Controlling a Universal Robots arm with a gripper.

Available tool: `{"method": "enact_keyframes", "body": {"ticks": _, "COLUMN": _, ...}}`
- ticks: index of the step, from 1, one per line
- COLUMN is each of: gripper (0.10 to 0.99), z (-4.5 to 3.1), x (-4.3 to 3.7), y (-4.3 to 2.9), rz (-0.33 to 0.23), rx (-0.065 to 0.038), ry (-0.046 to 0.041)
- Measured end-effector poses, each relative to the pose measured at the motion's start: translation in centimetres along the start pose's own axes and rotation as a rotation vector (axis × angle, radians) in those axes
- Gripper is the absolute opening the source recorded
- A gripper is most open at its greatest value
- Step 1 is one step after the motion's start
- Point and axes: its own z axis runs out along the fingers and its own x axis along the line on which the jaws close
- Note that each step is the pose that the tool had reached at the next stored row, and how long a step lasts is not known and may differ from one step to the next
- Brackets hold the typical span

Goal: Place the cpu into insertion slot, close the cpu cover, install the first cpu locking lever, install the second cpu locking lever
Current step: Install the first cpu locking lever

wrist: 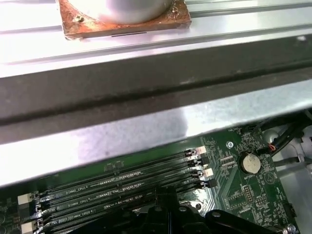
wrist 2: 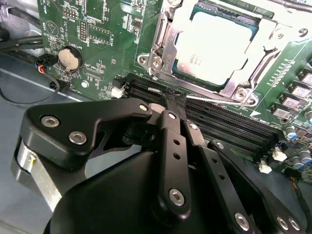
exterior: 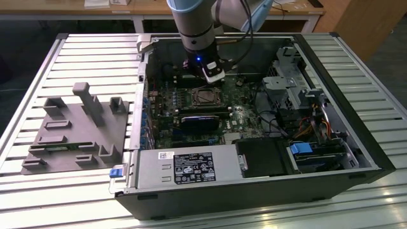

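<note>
Closest to the lens in the second wrist view is the black jointed linkage of the end effector (wrist 2: 171, 97). Its two fingers are drawn together to a point with no gap showing. The tip sits just beside a thin bright locking lever (wrist 2: 214, 100); whether it actually nips the lever cannot be told.

In the exterior view, a slatted metal bench (exterior: 76, 52) carries an open computer case (exterior: 254, 202), with a grey moulded fixture (exterior: 76, 129) lying beside it on the exterior view's left. The robot arm (exterior: 197, 24) reaches down into the case, over a green circuit board (wrist 2: 97, 44).

On that board, the insertion slot (exterior: 207, 97) lies near the long black memory slots (wrist 2: 219, 122). The cpu cover (wrist 2: 168, 41), a thin metal frame, lies down flat over the slot. The cpu (wrist 2: 214, 44) is seated inside, its dull silver top showing through the cover's window.

The chip looks light, rigid and easily damaged (best touched only at its edges), though it seems to need no more handling. The lever is probably springy steel wire, stiff against pushing and slippery between smooth fingers. Its free end looks like the sensible place to grip or press.
</note>
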Motion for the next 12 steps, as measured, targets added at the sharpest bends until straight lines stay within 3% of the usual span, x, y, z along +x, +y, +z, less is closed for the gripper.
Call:
{"method": "enact_keyframes", "body": {"ticks": 5, "gripper": 0.102, "z": 0.22, "x": 0.07, "y": 0.06, "rz": 0.013, "rx": 0.017, "ry": -0.0106}}
{"method": "enact_keyframes", "body": {"ticks": 12, "gripper": 0.102, "z": 0.49, "x": 0.19, "y": 0.26, "rz": 0.028, "rx": 0.032, "ry": -0.0193}}
